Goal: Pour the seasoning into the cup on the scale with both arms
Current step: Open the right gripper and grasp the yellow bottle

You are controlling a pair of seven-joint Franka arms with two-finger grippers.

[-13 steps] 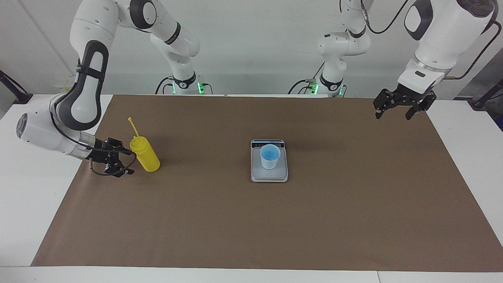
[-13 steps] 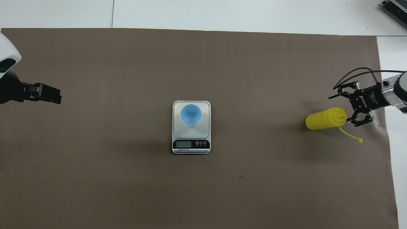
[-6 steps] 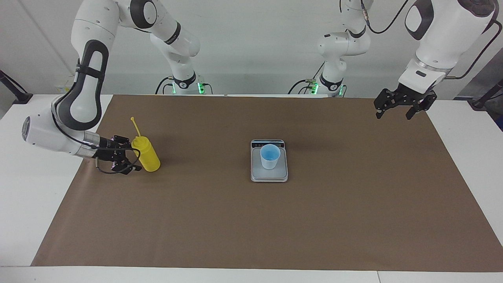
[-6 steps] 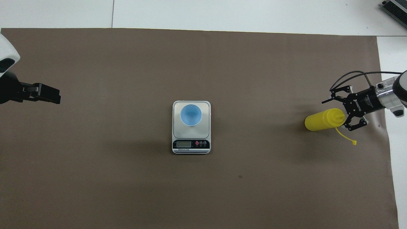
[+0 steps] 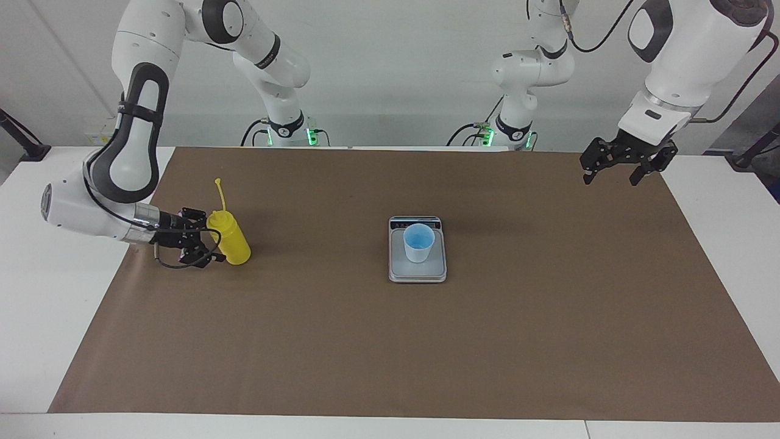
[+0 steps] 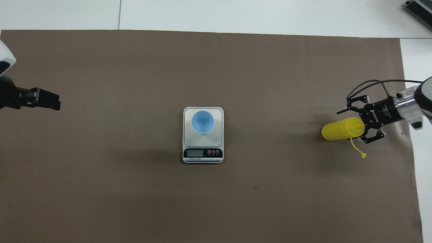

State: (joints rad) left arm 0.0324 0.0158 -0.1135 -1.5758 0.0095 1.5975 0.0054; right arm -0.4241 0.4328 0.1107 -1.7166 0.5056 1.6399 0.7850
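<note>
**A:** ok so where's everything sitting right now? We're seeing the seasoning bottle (image 5: 230,239) standing upright on the brown mat (image 5: 390,341), way over toward the right arm's end of the desk (image 5: 36,341), with its thin cap stick (image 5: 220,194) poking up from the nozzle.

**B:** yep, and the right claw (image 5: 206,239) is lying low and sideways right at the bottle. From overhead the right claw (image 6: 358,124) is spread apart, one finger on each side of the bottle's (image 6: 341,128) neck end. We can't really tell if the fingers are touching the plastic.

**A:** same here. The cup (image 5: 418,242) is sitting on the scale (image 5: 417,272) in the middle of the mat, well apart from the bottle. Overhead, the cup (image 6: 202,122) is resting on the half of the plate farther from the robots, and the scale's (image 6: 203,135) display strip (image 6: 203,153) is facing the robots.

**B:** and the left arm is waiting, left claw (image 5: 612,175) hanging up in the air over the mat corner at its own end, fingers spread apart, holding nothing. In the overhead view we're only catching the left claw (image 6: 42,99) side-on.
</note>
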